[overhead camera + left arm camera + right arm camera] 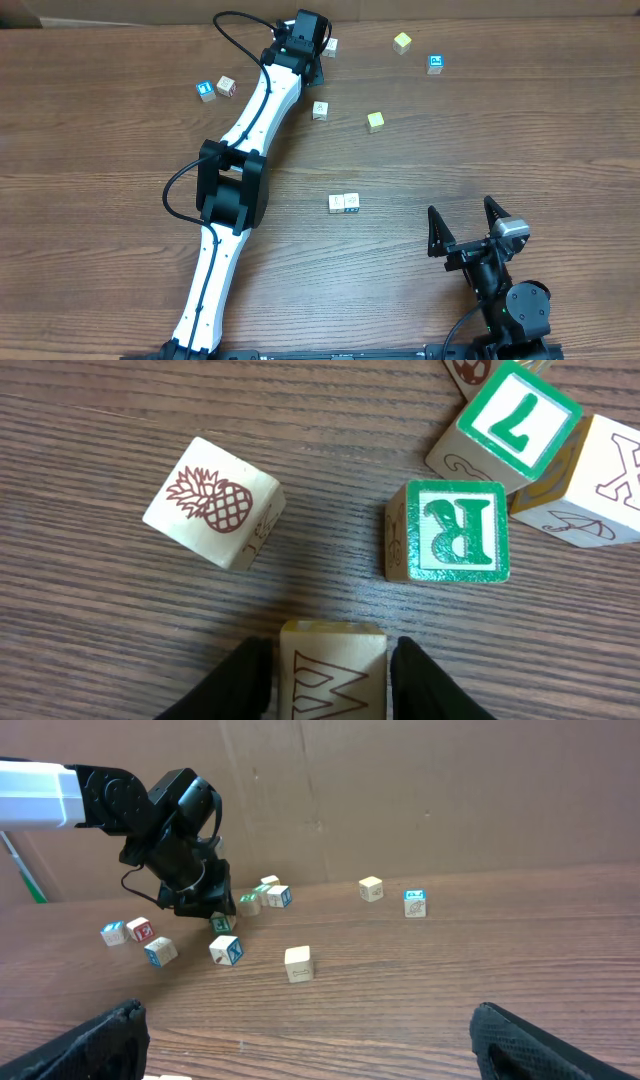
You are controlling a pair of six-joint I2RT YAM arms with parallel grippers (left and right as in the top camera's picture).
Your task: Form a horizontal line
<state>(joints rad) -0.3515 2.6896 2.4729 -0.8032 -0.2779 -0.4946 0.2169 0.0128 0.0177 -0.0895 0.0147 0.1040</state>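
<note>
While the left arm (250,130) lay stretched across to the far side of the table (120,180), the left gripper (330,655) was clamped on a pale M cube (332,685), with one of its dark fingers (245,685) pressed to each side. Just beyond it sat a pineapple cube (215,505), turned askew, and a green R cube (455,530), with a green 7 cube (518,420) and an X cube (600,475) crowded together behind. The horizontal line (344,204) was only two cubes long, touching edge to edge near the table's middle, well apart from that cluster. The right gripper (461,210) hovered near the front right corner, jaws spread wide, holding nothing.
</note>
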